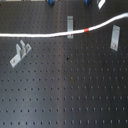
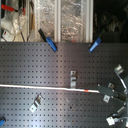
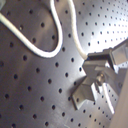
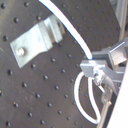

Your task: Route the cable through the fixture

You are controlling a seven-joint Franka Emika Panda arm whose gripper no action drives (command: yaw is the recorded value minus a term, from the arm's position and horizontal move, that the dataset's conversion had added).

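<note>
Crosswise, cable (image 1: pixel 50 35) spans first exterior view's width.

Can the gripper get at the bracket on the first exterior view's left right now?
Probably yes. The bracket stands alone on the bare board, apart from the cable, with nothing over it. But the gripper seems shut on the cable, so it would drag the cable along.
</note>
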